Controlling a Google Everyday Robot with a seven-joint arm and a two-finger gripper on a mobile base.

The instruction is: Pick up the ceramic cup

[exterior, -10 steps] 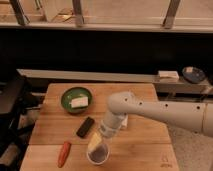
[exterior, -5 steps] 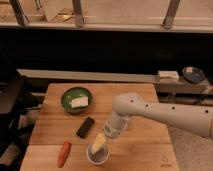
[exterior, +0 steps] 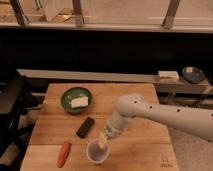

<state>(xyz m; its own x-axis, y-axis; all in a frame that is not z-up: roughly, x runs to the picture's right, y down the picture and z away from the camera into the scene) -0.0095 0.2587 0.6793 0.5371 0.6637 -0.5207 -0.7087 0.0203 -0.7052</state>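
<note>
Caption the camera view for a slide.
Gripper reaching into the ceramic cup on the wooden table, beside a carrot.

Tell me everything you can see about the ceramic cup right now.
The ceramic cup is small, round and white with a dark greyish-purple inside and no visible handle. It stands upright near the front edge of the wooden table, right of the carrot. The gripper reaches down at its right rim, partly covering it.

Wooden table [exterior: 145, 142]: green bowl [exterior: 76, 99], dark block [exterior: 85, 127], carrot [exterior: 64, 153], ceramic cup [exterior: 96, 151]; hand [exterior: 103, 141] at cup.
</note>
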